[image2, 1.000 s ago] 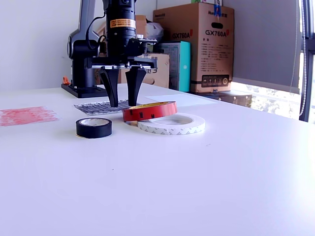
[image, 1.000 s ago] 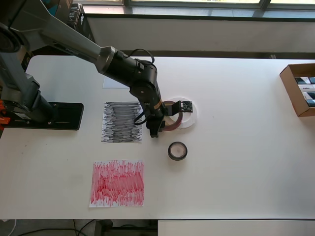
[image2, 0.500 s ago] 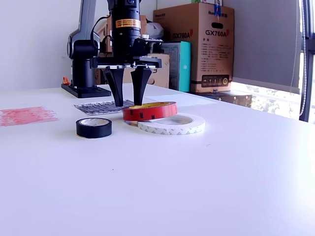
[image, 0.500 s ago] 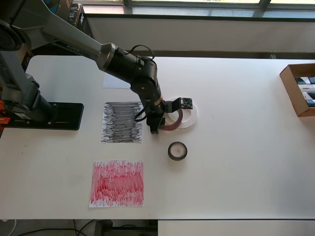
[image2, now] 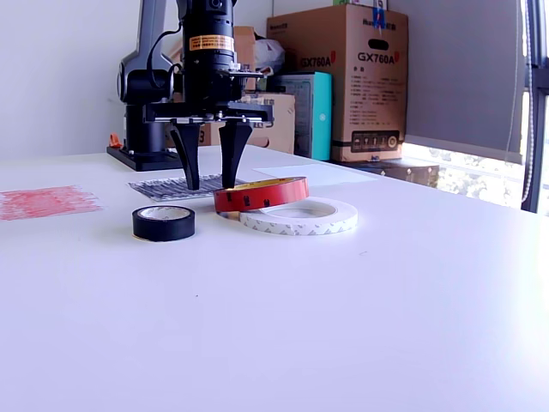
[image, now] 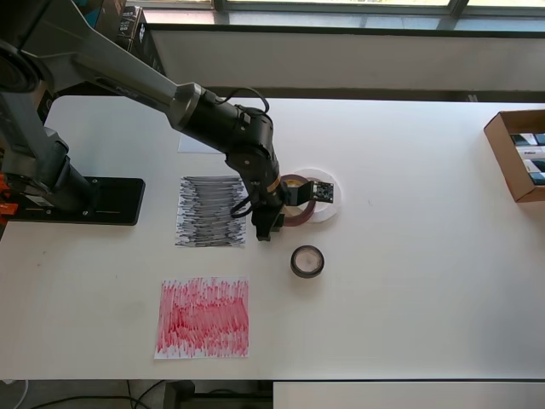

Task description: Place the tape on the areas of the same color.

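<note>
The dark red-brown tape (image: 295, 215) (image2: 262, 194) lies tilted, one side propped on the flat white tape (image: 328, 203) (image2: 300, 216). The small black tape (image: 307, 261) (image2: 164, 223) sits alone on the table. My gripper (image: 273, 216) (image2: 210, 178) is open, fingers pointing down at the red-brown ring's edge nearest the black scribbled area (image: 211, 211) (image2: 171, 187). I cannot tell whether a finger is inside the ring. The red scribbled area (image: 203, 317) (image2: 47, 202) lies nearer the front edge in the overhead view. The plain white area (image: 192, 143) is partly under the arm.
The arm's black base plate (image: 94, 201) is at the overhead view's left. An open cardboard box (image: 518, 155) sits at the right edge. In the exterior view, stacked cartons (image2: 339, 81) stand behind the table.
The gripper shifted slightly toward the exterior view's left, back from the red-brown ring, and its fingers stand a little wider apart. The three rolls have not moved.
</note>
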{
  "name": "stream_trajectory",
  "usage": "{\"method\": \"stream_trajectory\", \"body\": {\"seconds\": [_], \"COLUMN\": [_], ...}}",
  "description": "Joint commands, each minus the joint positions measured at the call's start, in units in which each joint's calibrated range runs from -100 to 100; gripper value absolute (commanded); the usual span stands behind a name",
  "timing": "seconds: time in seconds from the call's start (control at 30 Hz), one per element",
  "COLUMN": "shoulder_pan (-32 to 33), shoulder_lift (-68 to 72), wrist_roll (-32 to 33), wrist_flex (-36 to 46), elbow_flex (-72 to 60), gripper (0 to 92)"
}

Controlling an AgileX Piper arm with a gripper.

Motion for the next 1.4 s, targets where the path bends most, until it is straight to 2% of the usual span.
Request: {"method": "stream_trajectory", "body": {"seconds": [0.0, 0.77, 1.2, 1.37], "shoulder_pan": [-1.2, 1.0, 0.6, 0.5], "shoulder_lift": [1.1, 1.1, 1.4, 1.9], "wrist_roll": [0.9, 2.8, 3.0, 6.9], "wrist_flex": [-0.1, 1.0, 4.4, 4.4], "elbow_flex": [-0.4, -7.7, -8.1, -8.3], "gripper": [49.7, 49.7, 49.9, 50.2]}}
